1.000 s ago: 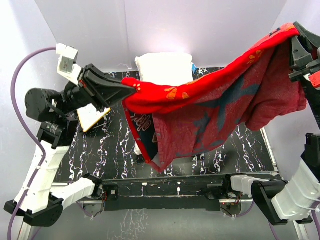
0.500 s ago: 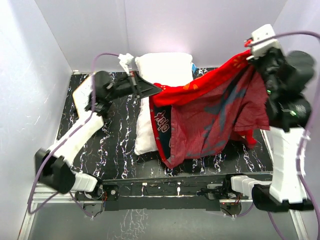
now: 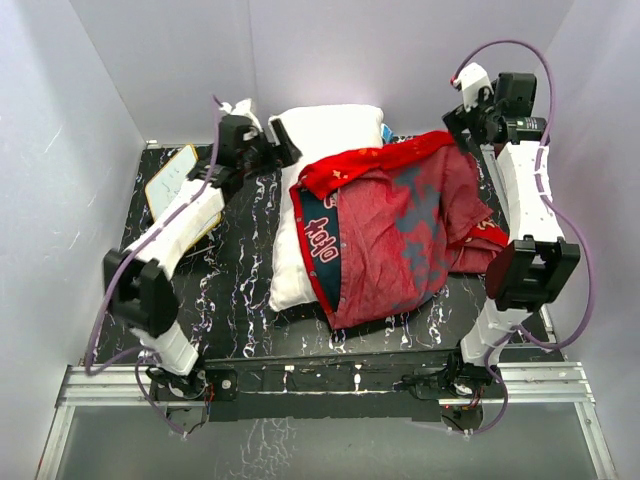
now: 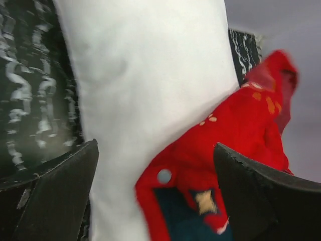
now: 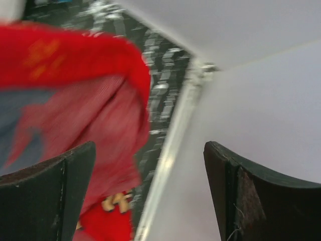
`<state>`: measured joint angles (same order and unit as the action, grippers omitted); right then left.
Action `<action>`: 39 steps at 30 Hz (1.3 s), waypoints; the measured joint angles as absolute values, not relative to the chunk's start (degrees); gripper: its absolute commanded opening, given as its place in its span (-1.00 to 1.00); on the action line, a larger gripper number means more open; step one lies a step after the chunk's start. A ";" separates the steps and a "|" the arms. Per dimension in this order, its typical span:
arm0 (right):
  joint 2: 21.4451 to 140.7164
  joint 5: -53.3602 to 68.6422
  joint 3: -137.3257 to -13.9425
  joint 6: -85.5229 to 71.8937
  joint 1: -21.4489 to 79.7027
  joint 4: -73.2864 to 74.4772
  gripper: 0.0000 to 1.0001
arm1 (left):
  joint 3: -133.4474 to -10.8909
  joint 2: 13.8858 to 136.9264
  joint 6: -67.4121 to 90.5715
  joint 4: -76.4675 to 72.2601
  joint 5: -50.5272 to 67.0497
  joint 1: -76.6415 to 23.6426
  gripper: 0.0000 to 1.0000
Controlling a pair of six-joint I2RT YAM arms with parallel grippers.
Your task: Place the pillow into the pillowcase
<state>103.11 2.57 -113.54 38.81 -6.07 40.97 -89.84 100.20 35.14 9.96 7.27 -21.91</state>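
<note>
1. So, the pillow (image 3: 325, 135) lay lengthwise on the black marbled surface (image 3: 230, 270), with one short end up by the back wall. Its far end and its whole left long edge were bare white.
2. The pillowcase (image 3: 400, 240) was flopped over the right part of the pillow and spilled onto the surface to the right of it. It was crumpled, mostly showing the duller red side, with a dark blue band with white lettering along its left edge. Whether any of the pillow was actually inside couldn't be told from above.
3. The left gripper (image 3: 268, 150) sat at the pillow's far left corner. In the left wrist view the left gripper (image 4: 155, 148) had its jaws spread wide with nothing clamped. Between them were just the pillow (image 4: 150, 90) and the bright red edge of the pillowcase (image 4: 235, 135) with a round silver snap (image 4: 163, 175).
4. The right gripper (image 3: 462, 125) was up at the far right, near the top corner of the pillowcase. Its own camera showed the right gripper (image 5: 149, 145) gaping too and holding nothing, with the pillowcase (image 5: 75, 100) blurry off to one side.
5. A small wood-framed white board (image 3: 175, 185) lay near the left wall, well apart from the pillow.
</note>
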 measured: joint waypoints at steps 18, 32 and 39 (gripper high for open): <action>62.81 57.71 -54.02 41.06 -6.15 39.51 0.98 | -41.63 50.61 26.85 13.80 18.15 -20.47 0.95; 73.76 61.17 -52.86 47.31 -3.88 37.91 0.92 | -47.33 69.54 27.62 7.90 24.53 -20.16 0.90; 78.59 51.22 -54.52 38.22 4.47 30.70 0.14 | -54.26 80.77 27.99 4.73 24.51 -19.44 0.29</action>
